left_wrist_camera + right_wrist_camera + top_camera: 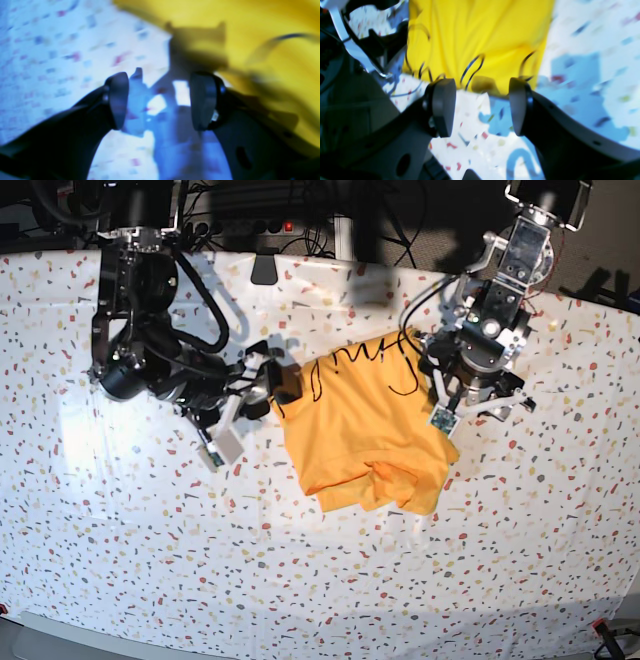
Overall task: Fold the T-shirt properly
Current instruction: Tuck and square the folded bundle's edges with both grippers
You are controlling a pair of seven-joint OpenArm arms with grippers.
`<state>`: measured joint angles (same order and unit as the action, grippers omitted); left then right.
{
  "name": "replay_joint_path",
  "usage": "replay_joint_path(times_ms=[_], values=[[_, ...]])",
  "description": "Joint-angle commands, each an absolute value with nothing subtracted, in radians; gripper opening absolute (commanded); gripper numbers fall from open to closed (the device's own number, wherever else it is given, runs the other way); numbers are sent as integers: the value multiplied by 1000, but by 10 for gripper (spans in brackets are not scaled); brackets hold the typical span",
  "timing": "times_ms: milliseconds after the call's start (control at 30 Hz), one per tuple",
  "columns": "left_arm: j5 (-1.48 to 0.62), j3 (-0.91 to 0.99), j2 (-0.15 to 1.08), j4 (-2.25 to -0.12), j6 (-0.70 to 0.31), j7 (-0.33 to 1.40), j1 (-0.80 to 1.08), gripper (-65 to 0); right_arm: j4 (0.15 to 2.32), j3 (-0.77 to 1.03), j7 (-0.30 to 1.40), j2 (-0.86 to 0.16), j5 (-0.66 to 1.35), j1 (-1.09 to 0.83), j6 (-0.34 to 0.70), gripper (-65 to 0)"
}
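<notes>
The T-shirt [365,425] lies partly folded in the middle of the table, mustard yellow, with black script [345,360] along its far edge. My right gripper [272,380] hovers at the shirt's left edge. In the right wrist view the right gripper [482,107] is open with only tablecloth between its pads, and the T-shirt [480,32] with its script [472,67] begins just past the fingertips. My left gripper [452,398] is over the shirt's right edge. It is blurred in the left wrist view, where the left gripper [160,100] stands open and empty, with the T-shirt [262,50] beside its right finger.
A white speckled tablecloth [150,530] covers the whole table. Cables and a power strip [270,225] run behind the far edge. The table's front edge [300,642] crosses the bottom of the base view. Black and white arm parts [377,45] show at the right wrist view's upper left.
</notes>
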<state>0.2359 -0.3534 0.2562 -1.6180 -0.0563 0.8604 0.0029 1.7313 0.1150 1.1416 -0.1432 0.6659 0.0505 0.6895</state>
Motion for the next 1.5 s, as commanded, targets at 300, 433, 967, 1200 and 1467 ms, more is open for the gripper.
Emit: replay_joint_path(times_ms=[300, 433, 967, 1200, 1467], values=[[19, -350, 324, -1630, 51, 854, -78, -283, 1777, 311, 1084, -147, 685, 88, 698, -326], [-8, -350, 294, -1630, -1, 820, -79, -283, 1763, 278, 1081, -147, 677, 88, 698, -326], [288, -348, 318, -1630, 277, 950, -133, -283, 1618, -13, 1032, -99, 457, 85, 698, -326], [287, -348, 353, -1630, 277, 978, -133, -283, 1610, -43, 1081, -23, 585, 85, 698, -326], [291, -347, 397, -1636, 320, 981, -121, -283, 1617, -22, 1085, -14, 580, 86, 698, -326]])
